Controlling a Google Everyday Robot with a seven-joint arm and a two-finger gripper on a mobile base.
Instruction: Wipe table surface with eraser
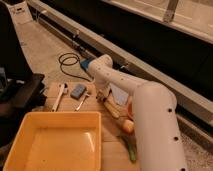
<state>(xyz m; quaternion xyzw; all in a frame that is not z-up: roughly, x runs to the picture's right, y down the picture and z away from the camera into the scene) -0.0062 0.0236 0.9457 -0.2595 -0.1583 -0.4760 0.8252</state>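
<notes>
Right now we see the white arm rising from the lower right as a thick, rounded column, leaning up and to the left across the table surface point(70, 103). It bends at a rounded joint with a blue band above the table's far edge. From that joint the last link drops steeply toward the wood. The gripper point(103, 98) sits low at the end of that link, just over the planks, with its fingers pressed together. It sits right at the far end of a long point(113, 108), yellowish-tan object lying slantwise on the table beside the arm. We cannot tell whether the object is pinched or only touched.

To the left of the gripper lie a blue-grey pad point(78, 91), a slim metal tool point(82, 101) and a white tool point(59, 95). A big yellow tub point(30, 131) fills the near left of the table. A pale blue cloth point(120, 94) shows just behind the arm.
</notes>
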